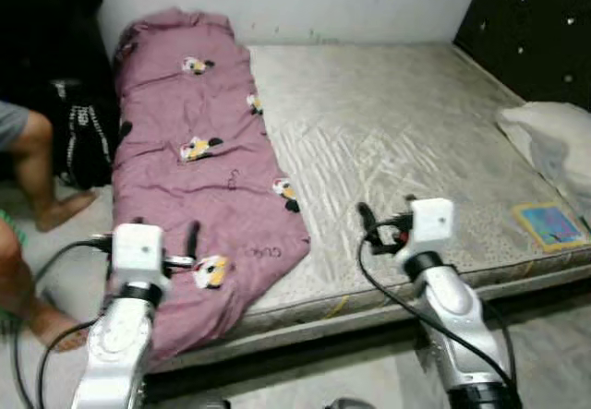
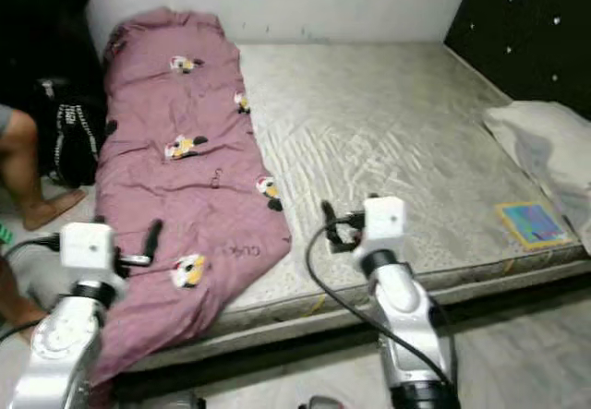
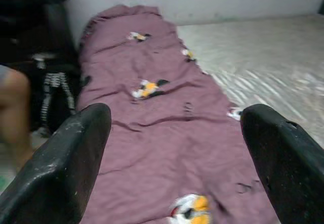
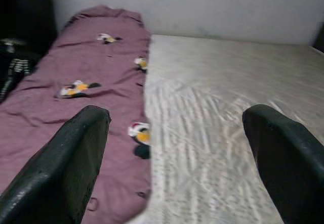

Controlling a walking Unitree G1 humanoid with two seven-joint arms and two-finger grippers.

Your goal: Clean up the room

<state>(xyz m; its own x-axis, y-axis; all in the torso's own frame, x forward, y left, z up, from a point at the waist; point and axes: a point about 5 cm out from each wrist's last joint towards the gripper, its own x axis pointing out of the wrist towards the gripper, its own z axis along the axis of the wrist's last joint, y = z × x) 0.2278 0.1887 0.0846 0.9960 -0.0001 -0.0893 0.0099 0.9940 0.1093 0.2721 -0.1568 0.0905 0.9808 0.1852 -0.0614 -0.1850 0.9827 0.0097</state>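
Lying quilt (image 1: 199,169): mauve, with cartoon prints, folded long on the left side of the mattress (image 1: 406,160), its near corner hanging over the front edge.
Left gripper (image 3: 172,158): fingers spread wide, above the near end of the quilt, not touching it.
Right gripper (image 4: 177,158): fingers spread wide, over the bare mattress just beside the quilt edge.
Pillow (image 1: 554,137): at the right side.
Book (image 1: 549,222): near the right front corner.
Person (image 1: 28,164): legs on the floor, left of the bed.
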